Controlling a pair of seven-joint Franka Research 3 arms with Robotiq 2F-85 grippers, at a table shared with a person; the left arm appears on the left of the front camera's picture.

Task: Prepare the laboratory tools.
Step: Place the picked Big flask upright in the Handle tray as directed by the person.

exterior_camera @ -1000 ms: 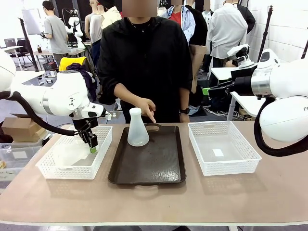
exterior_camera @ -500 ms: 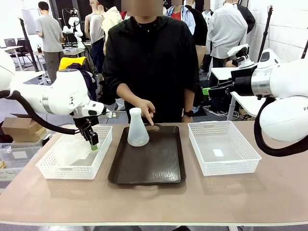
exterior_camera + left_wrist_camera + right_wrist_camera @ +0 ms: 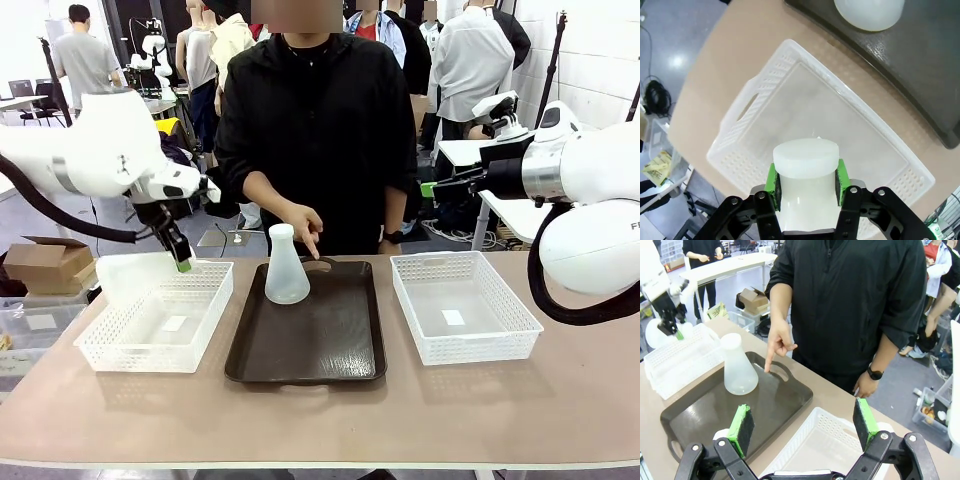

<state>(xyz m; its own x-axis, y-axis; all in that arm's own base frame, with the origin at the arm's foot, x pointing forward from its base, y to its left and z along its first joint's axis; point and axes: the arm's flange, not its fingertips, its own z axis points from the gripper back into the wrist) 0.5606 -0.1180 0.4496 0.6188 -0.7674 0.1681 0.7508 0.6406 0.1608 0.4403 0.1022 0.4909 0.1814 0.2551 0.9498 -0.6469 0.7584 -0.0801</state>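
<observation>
One frosted flask (image 3: 286, 268) stands upright at the far end of the dark tray (image 3: 310, 345). The person's hand (image 3: 305, 228) points a finger down at the tray beside it. My left gripper (image 3: 180, 258) hangs above the left basket's (image 3: 160, 330) far edge, shut on the neck of a second flask (image 3: 125, 276), which lies sideways in the air. In the left wrist view the green pads (image 3: 772, 181) clamp that flask's neck (image 3: 806, 167) over the basket (image 3: 765, 100). My right gripper (image 3: 802, 425) is open and holds nothing, high at the right of the table.
A white lattice basket (image 3: 465, 305) stands right of the tray with a small label on its floor. The person stands close behind the table's far edge. Bare tabletop runs along the near side. Other people and tables show in the background.
My left gripper has lifted the flask up out of the left basket. The right arm and the pointing hand have stayed put.
</observation>
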